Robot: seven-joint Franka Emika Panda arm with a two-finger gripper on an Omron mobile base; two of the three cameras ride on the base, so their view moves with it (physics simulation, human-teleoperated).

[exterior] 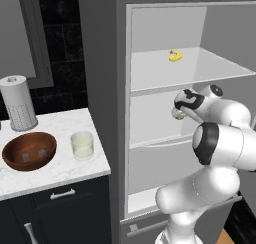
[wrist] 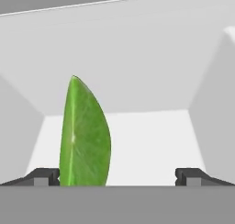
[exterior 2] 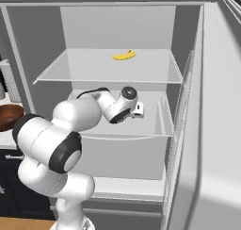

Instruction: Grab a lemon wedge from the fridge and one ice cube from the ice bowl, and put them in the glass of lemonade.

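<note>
My claw is inside the fridge, over the middle shelf, with its two tips spread as wide as they go and nothing between them pinched yet. In the hand view the lemon wedge stands on edge right in front of me, green-skinned with a pale line down it, close against my left tip and well away from the right one. So it is off-centre in the gap. From the left base view I catch a small yellowish-green bit of it just under my hand.

To do this grab well, I judge I should slide sideways toward the wedge until it sits midway between the tips, then ease forward so the pads cover its thick middle instead of the thin pointed top. A slim wedge standing on edge may tip or skid if one tip reaches it first, so close slowly and evenly (the bright yellow curved piece on the shelf above is not my target).

The ice bowl and the glass of lemonade wait side by side on the counter left of the fridge.

No brand, label or writing is legible anywhere
</note>
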